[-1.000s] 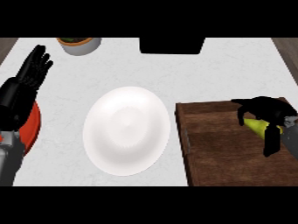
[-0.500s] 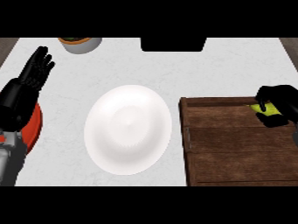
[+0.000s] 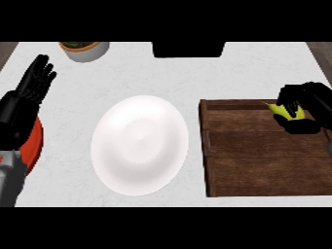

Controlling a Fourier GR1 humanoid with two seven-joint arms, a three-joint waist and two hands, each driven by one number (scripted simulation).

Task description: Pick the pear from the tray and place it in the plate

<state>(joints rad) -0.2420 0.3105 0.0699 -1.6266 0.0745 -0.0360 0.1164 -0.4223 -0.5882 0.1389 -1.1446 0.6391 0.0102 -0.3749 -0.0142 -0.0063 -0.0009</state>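
— At the tray's (image 3: 269, 160) far right corner, is that where the pear (image 3: 280, 110) sits?

— Yes. Only a sliver of yellow-green shows, because the right hand (image 3: 308, 109) is curled round it, fingers on the far side and the thumb below. I would say it is clasped, though most of the fruit is hidden, so whether it is off the wood or resting on it I cannot tell.

— And the plate (image 3: 139, 144)?

— White, lying on the counter (image 3: 233, 73) just left of the tray, nearly touching its left wall. From the hand it lies to the left and somewhat nearer the robot, across the tray's whole width. That leftward line is what the coming carry turns on, to my mind.

— Could the left hand (image 3: 17, 109) do it instead?

— It rests at the view's left edge, fingers straight and raised, over a red plate (image 3: 32, 146). It is nearer the white plate than the right is, but well apart from the pear. The right hand has the fruit, so the crossing is its job.

— Anything in the way?

— A potted plant and a dark box (image 3: 188, 48) stand at the far edge, off that line.
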